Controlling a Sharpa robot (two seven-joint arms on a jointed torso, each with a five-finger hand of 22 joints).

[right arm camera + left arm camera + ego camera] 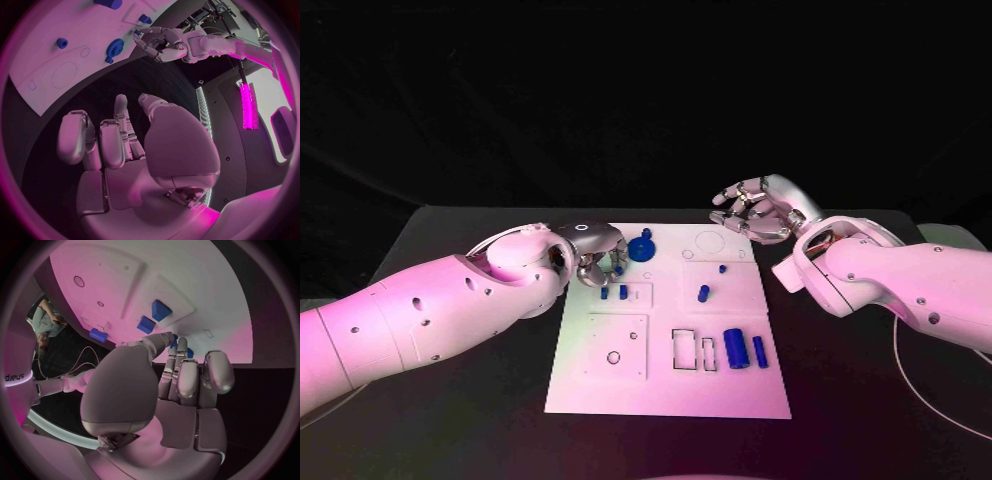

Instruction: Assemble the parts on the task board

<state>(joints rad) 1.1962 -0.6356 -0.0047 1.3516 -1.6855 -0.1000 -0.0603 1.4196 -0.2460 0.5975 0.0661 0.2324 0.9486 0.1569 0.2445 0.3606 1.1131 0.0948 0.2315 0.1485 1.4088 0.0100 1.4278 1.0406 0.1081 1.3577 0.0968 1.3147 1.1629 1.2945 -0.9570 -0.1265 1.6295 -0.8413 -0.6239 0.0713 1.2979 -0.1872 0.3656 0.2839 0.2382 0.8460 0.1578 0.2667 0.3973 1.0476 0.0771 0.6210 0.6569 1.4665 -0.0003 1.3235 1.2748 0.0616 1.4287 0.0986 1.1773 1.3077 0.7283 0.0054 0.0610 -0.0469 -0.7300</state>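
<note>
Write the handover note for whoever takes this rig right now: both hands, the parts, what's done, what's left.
Left hand: over the board's left edge beside the round blue part, fingers curled, nothing visibly held.
Right hand: off the board's far right corner, fingers curled, holding nothing.
Parts: two small pieces near the left hand, two more mid-board, two long ones at the near right.
Done: cannot tell which are seated.
Left: empty slots remain beside the long parts.

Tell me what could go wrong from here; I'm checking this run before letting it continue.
The left hand hangs low over the task board, its fingers close to small blue parts and the round blue part; reaching down could knock one. The right hand hovers beyond the board's far edge holding nothing; if both go for the round part, they might collide.
</note>
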